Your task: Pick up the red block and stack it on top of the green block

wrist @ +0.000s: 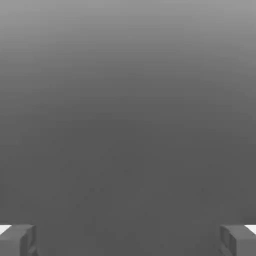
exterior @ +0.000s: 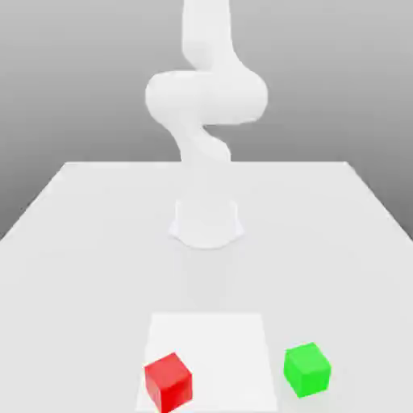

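Waiting at the outset, by the look of it: jaws (wrist: 128,241) spread wide apart in the hand view, nothing between them. Red block (exterior: 168,382) at the near edge of the pale square patch (exterior: 211,355) on the table (exterior: 97,298), toward the exterior view's left; green block (exterior: 307,370) just off the same patch, toward the exterior view's right, apart from the red. Both turned at an angle to the patch edges. Likely rigid and light, no give under a squeeze, little to fear in the way of breakage; faces look flat and smooth, so possibly a touch slippery if caught across corners. Best taken from above, by two opposite upright faces, about mid-height — wrist turned first to match the block's angle, or risk a twist or a skid on closing. Moderate squeeze probably enough. Then needs lifting clear, carrying across, squaring over the green top and lowering gently — hard contact could nudge the green block aside or leave the red one overhanging. Stacking not yet begun.
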